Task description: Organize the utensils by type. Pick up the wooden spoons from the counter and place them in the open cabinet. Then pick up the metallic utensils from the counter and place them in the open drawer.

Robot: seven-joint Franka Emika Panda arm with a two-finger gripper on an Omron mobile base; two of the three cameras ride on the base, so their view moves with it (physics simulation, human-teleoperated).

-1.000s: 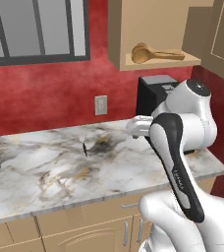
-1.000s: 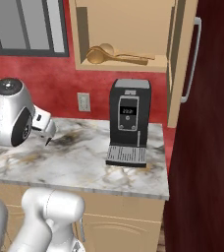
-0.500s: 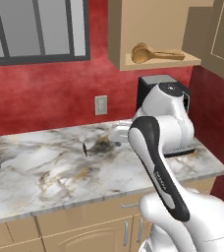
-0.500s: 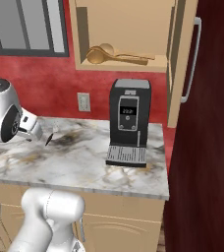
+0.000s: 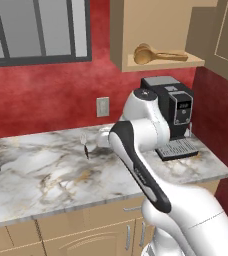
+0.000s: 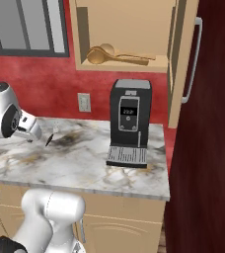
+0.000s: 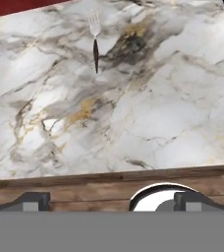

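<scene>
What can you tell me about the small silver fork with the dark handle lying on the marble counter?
The small silver fork with the dark handle is a slim piece: a pale metal head with short tines, then a narrow, dark reddish-brown handle tapering to a point. It lies flat and alone on the white-grey marble counter, beside a dark brown vein patch, near the red back wall below the wall outlet. Nothing touches it but the counter; the open gripper is well short of it.
</scene>
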